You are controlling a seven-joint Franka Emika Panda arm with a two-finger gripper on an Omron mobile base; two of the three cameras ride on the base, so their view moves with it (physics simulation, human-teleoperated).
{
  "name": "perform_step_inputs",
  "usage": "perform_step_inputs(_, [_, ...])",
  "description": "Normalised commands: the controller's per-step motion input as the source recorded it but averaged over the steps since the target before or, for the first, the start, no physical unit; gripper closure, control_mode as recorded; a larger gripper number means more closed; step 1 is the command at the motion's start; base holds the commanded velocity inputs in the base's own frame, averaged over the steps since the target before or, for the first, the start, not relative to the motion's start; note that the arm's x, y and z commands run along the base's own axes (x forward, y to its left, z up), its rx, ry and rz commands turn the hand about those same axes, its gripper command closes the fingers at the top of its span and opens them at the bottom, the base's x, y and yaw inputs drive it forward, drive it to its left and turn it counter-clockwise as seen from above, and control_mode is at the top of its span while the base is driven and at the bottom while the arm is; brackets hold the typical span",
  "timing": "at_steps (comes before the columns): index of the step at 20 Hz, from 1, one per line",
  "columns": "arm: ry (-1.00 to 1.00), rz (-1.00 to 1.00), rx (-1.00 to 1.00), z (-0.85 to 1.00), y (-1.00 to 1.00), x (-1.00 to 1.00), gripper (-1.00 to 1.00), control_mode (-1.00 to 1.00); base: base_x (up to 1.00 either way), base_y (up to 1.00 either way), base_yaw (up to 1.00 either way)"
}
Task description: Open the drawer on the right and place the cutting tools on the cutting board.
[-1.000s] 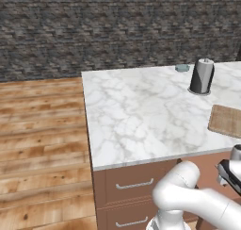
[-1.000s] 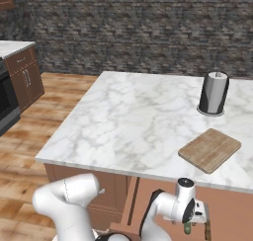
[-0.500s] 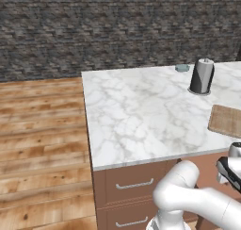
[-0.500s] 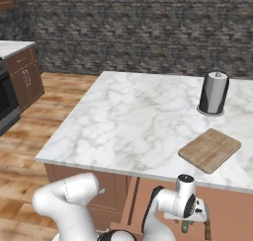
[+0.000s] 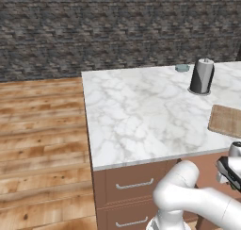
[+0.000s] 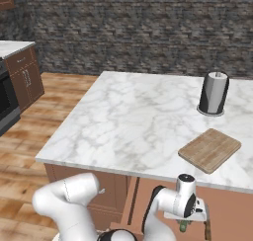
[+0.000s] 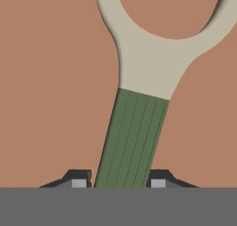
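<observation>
Down below the white marble countertop, two-finger gripper clamped on the ribbed dark green handle of the cream Y-headed peeler, over plain brown drawer floor. Further right, tan wooden cutting board bare beside tall grey cylinder.

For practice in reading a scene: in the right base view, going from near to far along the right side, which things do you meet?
Gripper with the peeler → cutting board → tall grey cylinder → stone wall.
</observation>
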Motion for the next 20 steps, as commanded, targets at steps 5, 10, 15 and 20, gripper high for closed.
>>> perform_step_inputs(5, [-0.04, 0.0, 0.0, 0.08, 0.0, -0.13, 1.0, -1.0, 0.0, 0.0, 0.0])
perform_step_inputs(10, [-0.04, 0.02, 0.04, 0.29, 0.0, -0.09, 1.0, -1.0, 0.0, 0.0, 0.0])
perform_step_inputs(15, [-0.01, 0.02, 0.0, 0.62, -0.03, -0.13, 1.0, -1.0, 0.0, 0.0, 0.0])
perform_step_inputs(20, [0.0, 0.01, 0.0, 0.7, -0.02, -0.32, 1.0, -1.0, 0.0, 0.0, 0.0])
